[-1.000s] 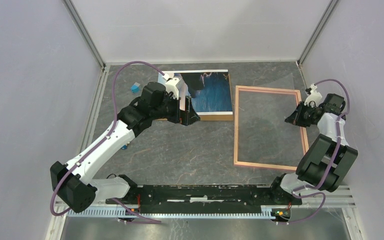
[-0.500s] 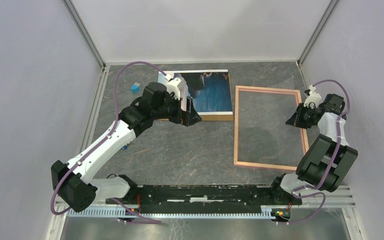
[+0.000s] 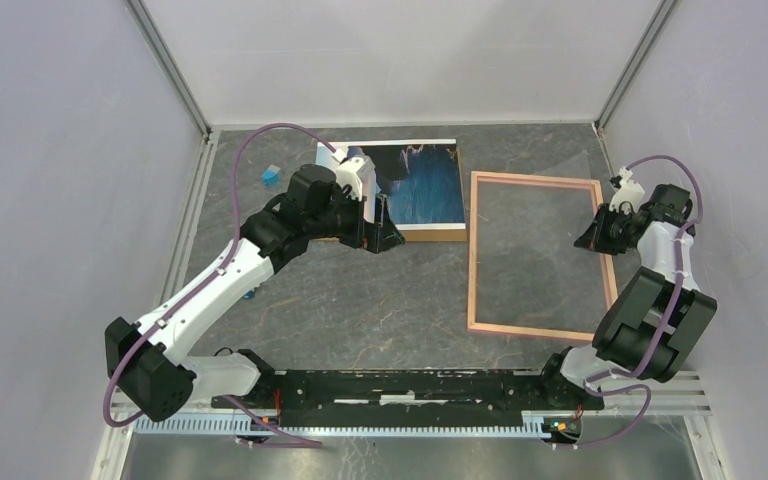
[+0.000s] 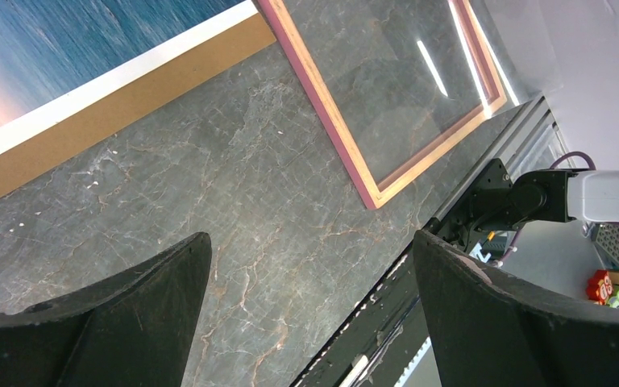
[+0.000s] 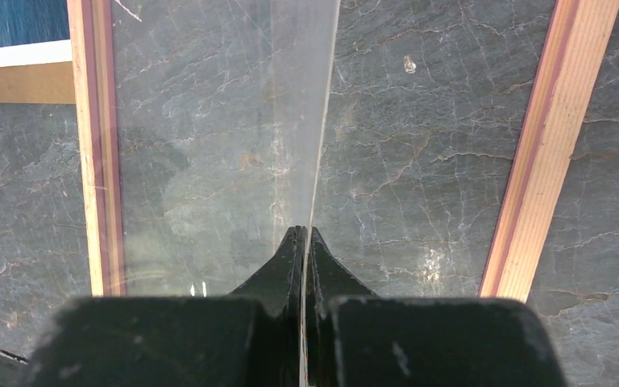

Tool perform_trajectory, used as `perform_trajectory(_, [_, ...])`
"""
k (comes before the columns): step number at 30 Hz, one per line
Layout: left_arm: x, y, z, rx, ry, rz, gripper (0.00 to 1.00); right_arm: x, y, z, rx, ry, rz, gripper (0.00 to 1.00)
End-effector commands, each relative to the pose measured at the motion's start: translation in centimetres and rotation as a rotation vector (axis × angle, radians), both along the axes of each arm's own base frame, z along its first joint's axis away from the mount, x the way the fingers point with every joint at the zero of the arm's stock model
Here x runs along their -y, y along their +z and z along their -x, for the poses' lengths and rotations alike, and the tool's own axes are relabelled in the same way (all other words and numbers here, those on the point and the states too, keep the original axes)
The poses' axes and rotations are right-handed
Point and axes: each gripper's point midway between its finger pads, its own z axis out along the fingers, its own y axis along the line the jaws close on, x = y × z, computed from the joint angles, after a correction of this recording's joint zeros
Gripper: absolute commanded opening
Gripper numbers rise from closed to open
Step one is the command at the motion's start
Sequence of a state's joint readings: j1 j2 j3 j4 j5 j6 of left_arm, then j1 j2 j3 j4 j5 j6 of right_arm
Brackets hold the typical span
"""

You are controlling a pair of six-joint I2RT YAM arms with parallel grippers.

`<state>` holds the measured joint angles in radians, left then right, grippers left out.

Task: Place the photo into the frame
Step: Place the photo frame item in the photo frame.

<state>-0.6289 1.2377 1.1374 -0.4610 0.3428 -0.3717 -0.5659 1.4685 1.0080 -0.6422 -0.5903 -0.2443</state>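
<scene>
over frame (image 3: 474, 260), r pincer (image 5: 302, 230) clamped on clear pane (image 5: 302, 97); l pincer (image 4: 310, 238) apart by photo (image 3: 425, 185)

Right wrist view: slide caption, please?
Shut right gripper pinches a thin clear pane edge-on above the rectangular salmon-pink wooden frame.

From above, the left arm (image 3: 300, 215) is covering the photo's (image 3: 425, 185) side farthest from the frame (image 3: 474, 250). The photo is hiding all but a thin strip of the board (image 3: 438, 234). Left of the frame, beyond the photo, a small blue item (image 3: 271, 176) is showing too small to name. The clear sheet (image 5: 294, 121) over the frame is blending into the table (image 3: 380, 300), its outline hard to trace. The right wrist view is cropping the frame's ends.
</scene>
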Motion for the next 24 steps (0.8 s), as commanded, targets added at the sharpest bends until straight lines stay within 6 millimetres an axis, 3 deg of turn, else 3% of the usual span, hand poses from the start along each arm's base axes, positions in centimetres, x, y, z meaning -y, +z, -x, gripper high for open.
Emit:
perform_trajectory(1, [0.61, 0.42, -0.19, 0.029, -0.024, 0.021, 1.00, 1.81, 1.07, -1.04, 0.034, 0.001, 0.083, 0.00])
perform_trajectory(24, [0.72, 0.42, 0.01, 0.025, -0.036, 0.024, 1.00, 2.45, 1.09, -0.91, 0.027, -0.022, 0.096, 0.00])
